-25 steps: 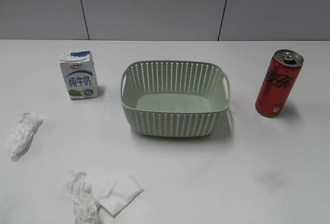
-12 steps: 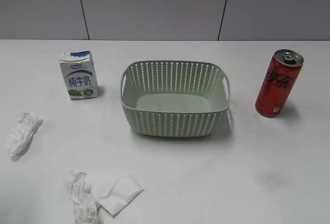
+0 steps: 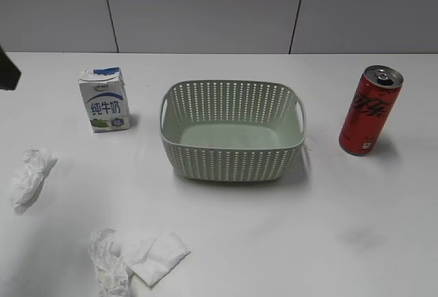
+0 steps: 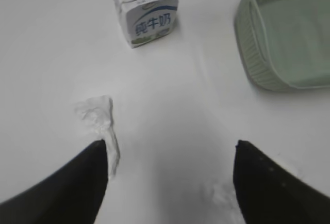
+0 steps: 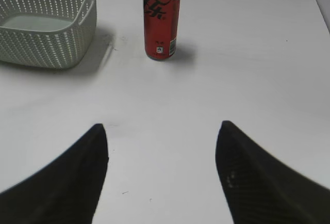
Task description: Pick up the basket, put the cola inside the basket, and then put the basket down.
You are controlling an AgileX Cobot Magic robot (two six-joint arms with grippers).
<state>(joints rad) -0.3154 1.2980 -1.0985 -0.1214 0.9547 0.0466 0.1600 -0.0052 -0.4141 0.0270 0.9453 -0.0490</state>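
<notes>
Nearest the exterior camera, crumpled tissues (image 3: 137, 259) lie on the white table (image 3: 274, 242), unmoved. Behind them the basket (image 3: 233, 131) sits empty mid-table, with the cola (image 3: 369, 111) upright well to its right and the milk carton (image 3: 104, 100) to its left, all unchanged. New since earlier: a dark arm piece (image 3: 7, 70) at the left edge. The left gripper (image 4: 170, 154) and right gripper (image 5: 162, 133) hover spread wide, holding nothing.

Exterior: slanted down, faces wall. Wrist views high over table, both share basket (image 3: 233, 133) edge.
</notes>
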